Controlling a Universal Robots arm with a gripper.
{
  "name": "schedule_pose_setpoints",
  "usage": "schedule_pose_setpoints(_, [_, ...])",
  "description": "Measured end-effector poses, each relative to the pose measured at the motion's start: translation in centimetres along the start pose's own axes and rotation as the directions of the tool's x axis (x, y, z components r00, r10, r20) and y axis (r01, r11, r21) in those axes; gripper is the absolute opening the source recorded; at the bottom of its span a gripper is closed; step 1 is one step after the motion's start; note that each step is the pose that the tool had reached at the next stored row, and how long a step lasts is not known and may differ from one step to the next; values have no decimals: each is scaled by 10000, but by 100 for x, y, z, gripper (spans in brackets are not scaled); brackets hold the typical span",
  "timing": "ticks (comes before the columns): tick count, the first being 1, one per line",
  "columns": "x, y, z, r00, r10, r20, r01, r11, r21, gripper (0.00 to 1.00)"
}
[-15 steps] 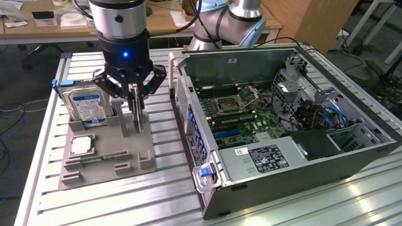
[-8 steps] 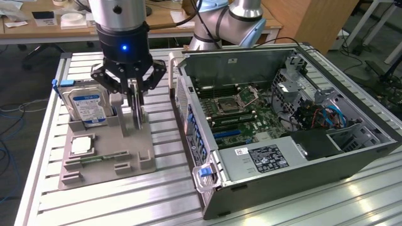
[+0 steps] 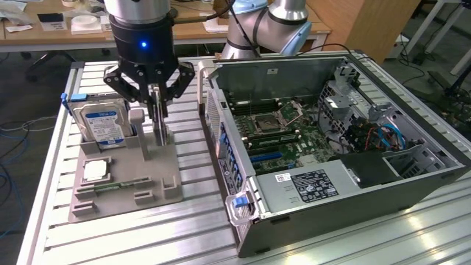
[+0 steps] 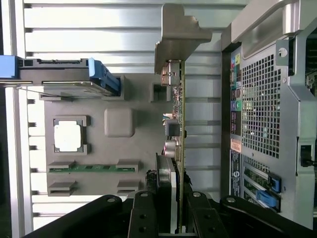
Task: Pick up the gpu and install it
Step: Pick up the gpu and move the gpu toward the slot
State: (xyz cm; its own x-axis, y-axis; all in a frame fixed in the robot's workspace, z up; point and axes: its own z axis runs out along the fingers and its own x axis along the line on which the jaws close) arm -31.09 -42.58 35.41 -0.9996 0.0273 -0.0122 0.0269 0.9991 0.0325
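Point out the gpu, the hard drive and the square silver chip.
gpu (image 4: 181,114): wrist view, green board edge.
hard drive (image 3: 105,126): exterior view, blue-white label.
square silver chip (image 3: 96,170): exterior view, top face.

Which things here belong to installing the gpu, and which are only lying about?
For the job: the gpu, gripped upright by the gripper at the grey holder; the open computer case.

Lying about: the hard drive, the square chip and the green memory stick, all in the grey holder.
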Motion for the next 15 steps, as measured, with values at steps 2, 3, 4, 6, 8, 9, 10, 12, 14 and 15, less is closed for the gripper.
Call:
schedule_pose_setpoints(2, [-1,1,-43,10000,0,-1,0,10000,-7,28])
schedule_pose_setpoints(3, [-1,2,-66,10000,0,-1,0,10000,-10,28])
schedule_pose_setpoints(4, [-1,3,-90,10000,0,-1,0,10000,-14,28])
schedule_pose_setpoints(6, [-2,5,-135,10000,1,-1,-1,10000,-29,28])
schedule_pose_setpoints(8, [-2,6,-183,10000,0,-1,0,10000,-47,28])
schedule_pose_setpoints(9, [-2,7,-209,10000,1,-2,-1,10000,-57,28])
schedule_pose_setpoints(10, [-3,8,-232,10000,1,-2,-1,10000,-64,28])
schedule_pose_setpoints(12, [-4,9,-280,10000,1,-2,-1,10000,-79,28])
schedule_pose_setpoints(14, [-4,11,-327,10000,1,-3,-1,10000,-93,28])
schedule_pose_setpoints(15, [-4,11,-352,10000,2,-4,-2,9999,-101,28])
